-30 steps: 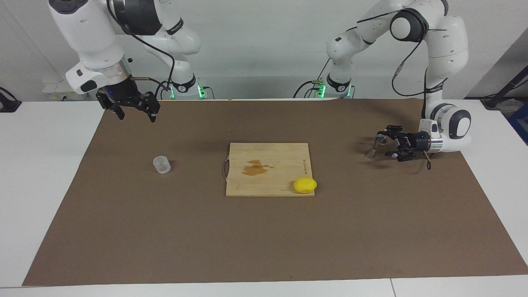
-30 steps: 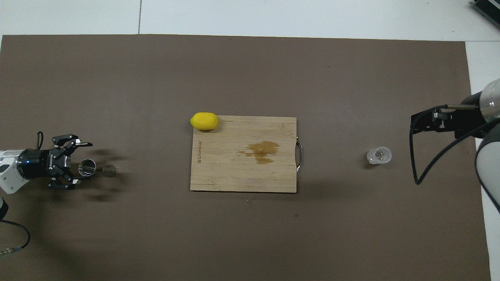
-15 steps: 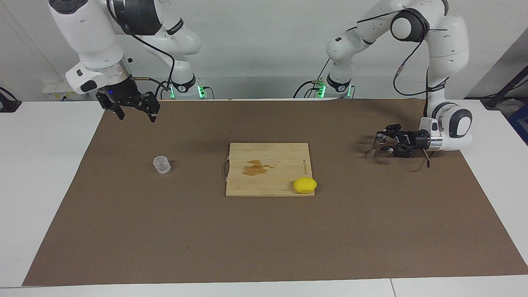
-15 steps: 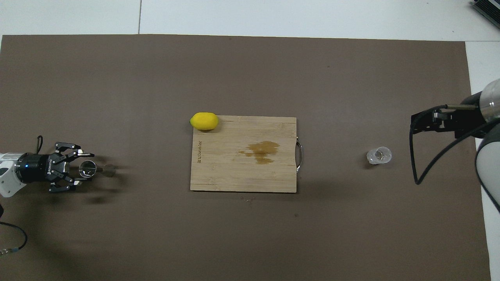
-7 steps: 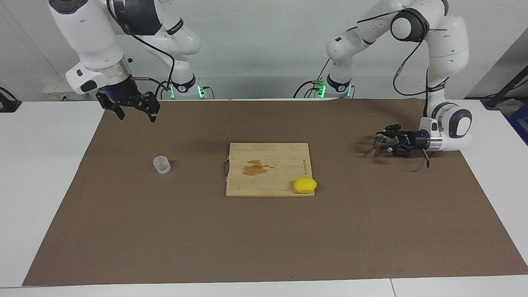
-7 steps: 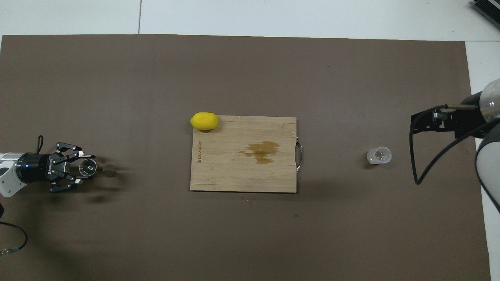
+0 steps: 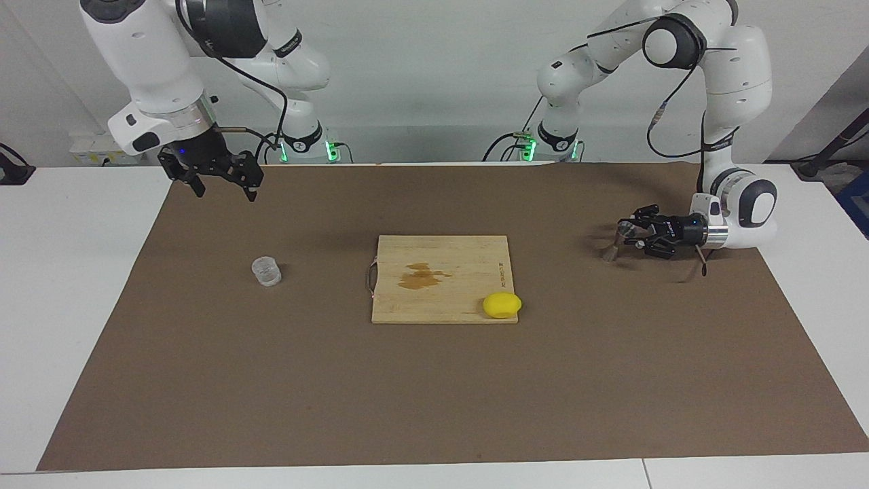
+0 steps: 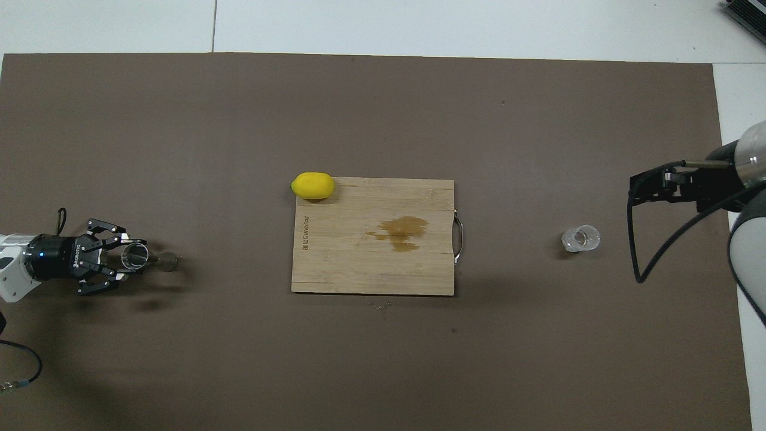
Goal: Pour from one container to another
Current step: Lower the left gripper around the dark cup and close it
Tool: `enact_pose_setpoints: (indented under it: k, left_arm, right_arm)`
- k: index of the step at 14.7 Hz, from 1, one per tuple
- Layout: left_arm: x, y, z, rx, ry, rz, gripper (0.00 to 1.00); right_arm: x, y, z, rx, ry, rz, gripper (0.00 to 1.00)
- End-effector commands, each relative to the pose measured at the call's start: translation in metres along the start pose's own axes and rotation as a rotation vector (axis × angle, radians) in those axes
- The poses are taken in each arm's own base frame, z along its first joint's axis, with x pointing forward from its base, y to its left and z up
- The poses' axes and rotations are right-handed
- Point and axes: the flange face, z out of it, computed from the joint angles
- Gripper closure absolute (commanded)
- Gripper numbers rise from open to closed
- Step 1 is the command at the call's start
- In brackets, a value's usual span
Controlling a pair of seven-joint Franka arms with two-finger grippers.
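Now the jigger [image 7: 616, 242] is gripped by the left pincer [image 7: 630, 234] low over the tabletop [image 7: 434, 380]. Over the cup [image 7: 266, 272], the right pincer [image 7: 220, 185] is kept spread apart.

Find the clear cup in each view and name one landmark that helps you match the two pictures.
Facing view: the cup stands on the brown mat at mid-height, toward the picture's left edge.
Overhead view: the cup stands at mid-height, toward the picture's right edge.
Shared landmark: the board in the middle; its metal handle points at the cup.
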Motion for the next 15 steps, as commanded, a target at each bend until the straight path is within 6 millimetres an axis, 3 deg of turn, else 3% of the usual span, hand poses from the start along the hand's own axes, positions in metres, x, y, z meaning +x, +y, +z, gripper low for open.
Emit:
enact_pose_setpoints:
  k: [1,6,8,10,11,15]
  left_arm:
    - [0.0085,0.0052,0.0036,-0.010,-0.010,-0.009,0.54]
    - [0.0087,0.0034,0.0039,-0.009,-0.019,-0.008,0.62]
    - [0.0092,0.0030,0.0036,-0.009,-0.019,-0.005,0.73]
    - [0.0092,0.0033,0.0029,-0.008,-0.019,0.006,0.95]
    - [0.0092,0.0030,0.0036,-0.009,-0.019,0.007,1.00]
    - [0.0134,-0.0015,0.0014,-0.008,-0.032,0.014,1.00]
  right_arm:
    - [-0.0035,0.0038,-0.0030,0.011,-0.007,-0.014,0.00]
    - [-0.0035,0.0038,-0.0030,0.011,-0.007,-0.014,0.00]
    - [-0.0035,0.0038,-0.0030,0.011,-0.007,-0.014,0.00]
    - [-0.0035,0.0038,-0.0030,0.011,-0.007,-0.014,0.00]
    - [-0.0035,0.0038,-0.0030,0.011,-0.007,-0.014,0.00]
    - [-0.0035,0.0038,-0.0030,0.011,-0.007,-0.014,0.00]
